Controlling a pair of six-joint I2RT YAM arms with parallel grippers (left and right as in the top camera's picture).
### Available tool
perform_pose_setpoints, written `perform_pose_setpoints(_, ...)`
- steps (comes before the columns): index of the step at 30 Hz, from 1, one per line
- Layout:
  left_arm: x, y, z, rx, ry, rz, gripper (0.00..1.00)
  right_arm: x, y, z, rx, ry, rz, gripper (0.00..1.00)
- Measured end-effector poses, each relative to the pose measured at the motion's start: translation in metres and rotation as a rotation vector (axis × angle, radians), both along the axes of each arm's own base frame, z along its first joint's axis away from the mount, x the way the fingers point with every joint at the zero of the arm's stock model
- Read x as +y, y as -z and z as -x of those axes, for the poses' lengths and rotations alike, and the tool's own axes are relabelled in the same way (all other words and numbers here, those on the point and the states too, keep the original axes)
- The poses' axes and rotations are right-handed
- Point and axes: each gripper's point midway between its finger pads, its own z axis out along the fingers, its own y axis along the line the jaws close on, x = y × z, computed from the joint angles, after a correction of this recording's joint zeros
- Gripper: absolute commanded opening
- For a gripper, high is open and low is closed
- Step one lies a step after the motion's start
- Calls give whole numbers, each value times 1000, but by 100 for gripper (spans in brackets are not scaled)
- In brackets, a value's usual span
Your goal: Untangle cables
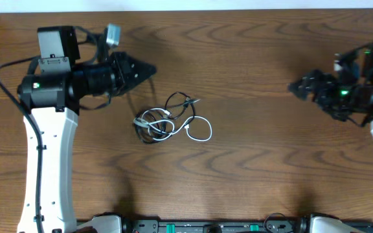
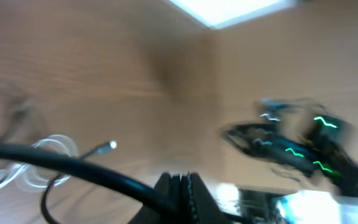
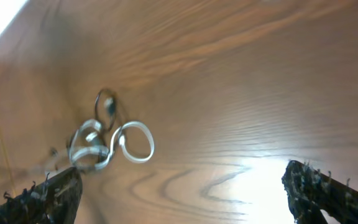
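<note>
Noted from beside the rig. The cables lay in one small knot on the counter, a little left of centre and nearer the left arm than the right. A white cord looped out on the knot's right side, and a black cord made a loop at its top. I could not make out how the strands crossed inside the knot.

Left end effector: jaws pressed together to a point with a black cord between them. It hovered just up and left of the knot, holding the black cord that ran down to it. Its wrist view was blurred but showed the closed fingers, with pale loops off to one side.

Right end effector: fingers spread wide and empty. It sat at the far right of the counter, well apart from the knot and pointing toward it.

Judgement: a first grasp had already been made. No cord had been separated yet, so the whole task remained.

Next move, as I read it:
- The right arm would need to cross to the white loop, which looked the freest, and close on that single strand.
- The left would have to open before it could hold the knot's body steady.

Thin cords lying flat call for fingertips brought right down to the surface. Catching two strands at once would likely drag the whole bundle.
</note>
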Motion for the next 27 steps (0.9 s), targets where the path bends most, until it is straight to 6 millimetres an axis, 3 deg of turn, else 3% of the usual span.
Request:
perform_pose_setpoints(5,-38,-57,-2,-150,148,191,8,47,-4,-1,-52,-162,9,99)
perform_pose_setpoints(8,-50,-83,-2,-206,175,247,7,61,-3,0,-54,-191,23,99)
perform_pose_setpoints(13,-52,-145,5,-347,160,342,7,76,7,1,-15,-206,42,99)
perform_pose_setpoints(16,-50,-193,20,-456,161,426,7,84,16,-3,4,-222,45,99)
perform_pose_setpoints(20,-46,-238,42,-515,169,533,7,98,25,-12,11,-251,19,99)
perform_pose_setpoints(27,-41,-266,60,-391,139,657,7,148,11,-42,-106,-317,-149,99)
